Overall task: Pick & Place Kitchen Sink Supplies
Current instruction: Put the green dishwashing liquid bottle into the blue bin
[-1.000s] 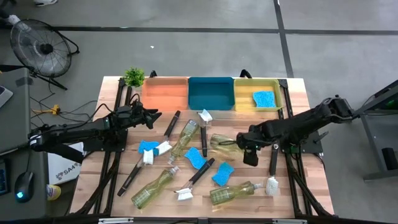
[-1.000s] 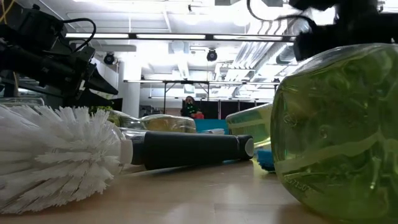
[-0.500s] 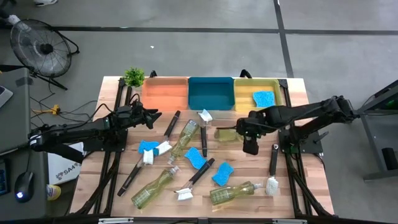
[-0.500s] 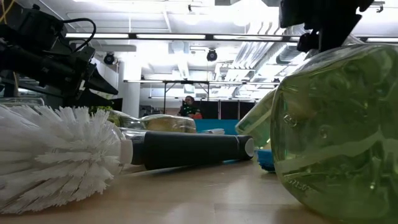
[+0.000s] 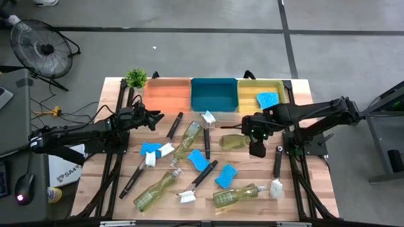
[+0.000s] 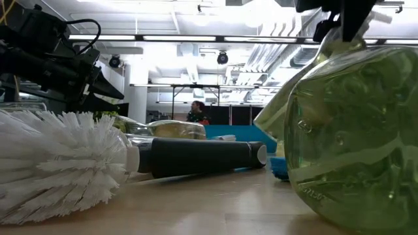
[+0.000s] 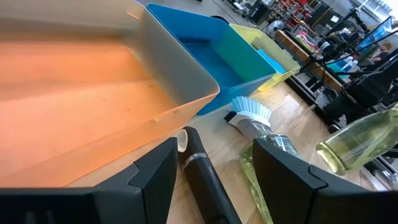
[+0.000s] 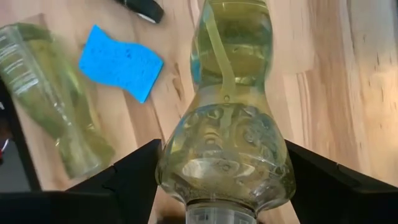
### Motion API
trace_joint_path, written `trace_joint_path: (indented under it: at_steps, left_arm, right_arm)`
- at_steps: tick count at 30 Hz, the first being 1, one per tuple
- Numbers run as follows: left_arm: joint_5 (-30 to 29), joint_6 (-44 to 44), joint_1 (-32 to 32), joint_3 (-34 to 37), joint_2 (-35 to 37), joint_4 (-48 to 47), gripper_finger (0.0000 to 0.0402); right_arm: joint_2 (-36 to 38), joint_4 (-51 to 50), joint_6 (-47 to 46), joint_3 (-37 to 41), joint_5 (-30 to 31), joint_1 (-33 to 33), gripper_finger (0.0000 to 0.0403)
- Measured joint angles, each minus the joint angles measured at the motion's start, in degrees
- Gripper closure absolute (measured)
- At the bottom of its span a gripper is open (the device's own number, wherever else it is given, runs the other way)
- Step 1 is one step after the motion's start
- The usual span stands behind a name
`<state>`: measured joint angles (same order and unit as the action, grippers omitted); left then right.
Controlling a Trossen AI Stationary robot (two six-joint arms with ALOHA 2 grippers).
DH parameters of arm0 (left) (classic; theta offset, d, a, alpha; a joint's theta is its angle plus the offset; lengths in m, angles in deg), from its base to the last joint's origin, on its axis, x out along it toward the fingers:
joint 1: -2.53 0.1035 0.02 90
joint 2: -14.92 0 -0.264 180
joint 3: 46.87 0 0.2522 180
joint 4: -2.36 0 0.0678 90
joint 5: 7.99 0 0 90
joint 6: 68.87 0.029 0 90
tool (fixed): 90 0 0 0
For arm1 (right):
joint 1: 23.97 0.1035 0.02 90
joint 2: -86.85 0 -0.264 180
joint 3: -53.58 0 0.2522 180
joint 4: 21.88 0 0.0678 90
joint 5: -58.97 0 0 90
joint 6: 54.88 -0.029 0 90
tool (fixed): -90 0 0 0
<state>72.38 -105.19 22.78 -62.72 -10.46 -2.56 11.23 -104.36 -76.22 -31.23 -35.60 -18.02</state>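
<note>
My right gripper (image 5: 252, 133) is shut on a clear bottle of yellow-green liquid (image 5: 233, 141), held over the table's middle, in front of the yellow bin (image 5: 281, 107). In the low view this bottle (image 6: 277, 114) hangs tilted. Other bottles (image 5: 187, 139) (image 5: 153, 189) (image 5: 235, 195) lie on their sides. Blue sponges (image 5: 150, 148) (image 5: 197, 159) (image 5: 226, 176) and black brushes with white heads (image 5: 276, 172) (image 5: 197, 181) lie flat among them. One sponge (image 5: 267, 99) sits in the yellow bin. My left gripper (image 5: 153, 118) is open, level, in front of the orange bin (image 7: 81, 93), with a brush handle (image 7: 200, 171) ahead of it. My right gripper pinches the bottle at its wide shoulder, just below the neck, one finger (image 8: 134, 180) on each side. The bottle is lifted clear of the table. Its body slants down toward the table's left, with the base (image 6: 268, 121) lowest.
Three bins stand in a row at the far edge: orange (image 5: 168, 98), blue (image 5: 214, 96) and yellow. A small green potted plant (image 5: 136, 77) stands at the far left corner. A large bottle (image 6: 353, 143) and a brush head (image 6: 59, 160) lie close to the near edge.
My right gripper has risen and moved toward the far edge, still shut on the bottle. The bottle has come off the table neck end first and now hangs tilted, clear of the wood. The left arm has kept still.
</note>
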Motion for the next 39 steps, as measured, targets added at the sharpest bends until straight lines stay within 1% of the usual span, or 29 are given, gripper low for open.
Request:
trace_joint_path:
  at_steps: [3, 8, 13, 19, 24, 29, 35, 39]
  left_arm:
    - [0.0, 0.0, -0.02, 0.01, 0.01, 0.0, 0.0197]
    - [0.0, -0.02, -0.02, 0.01, 0.01, 0.0, 0.0197]
    - [0.0, 0.0, 0.0, 0.02, 0.01, 0.0, 0.0197]
    - [0.0, -0.01, 0.0, 0.0, 0.01, 0.01, 0.0197]
    - [0.0, 0.0, 0.0, 0.0, 0.01, 0.0, 0.0197]
    - [0.0, 0.0, 0.0, 0.02, 0.01, 0.02, 0.0197]
    - [0.0, 0.0, 0.0, 0.01, 0.01, 0.01, 0.0197]
    - [0.0, 0.0, -0.01, 0.0, 0.01, 0.0, 0.0197]
  right_arm:
    - [-1.12, -4.69, 0.71, -3.91, -1.03, -0.4, 0.012]
    - [-4.31, -12.01, 3.89, -10.82, -0.69, -0.4, 0.012]
    - [-8.3, -15.23, 7.53, -17.35, -0.25, -1.8, 0.012]
    - [-14.13, -17.96, 12.66, -26.11, 0.57, -5.08, 0.012]
    - [-18.86, -20.97, 17.76, -34.15, 3.04, -9.23, 0.012]
    - [-22.67, -21.41, 21.13, -39.55, 3.14, -14.93, 0.012]
    - [-25.99, -21.42, 21.86, -43.6, 2.5, -23.42, 0.012]
    - [-27.58, -20.85, 22.51, -44.81, 2.61, -28.87, 0.012]
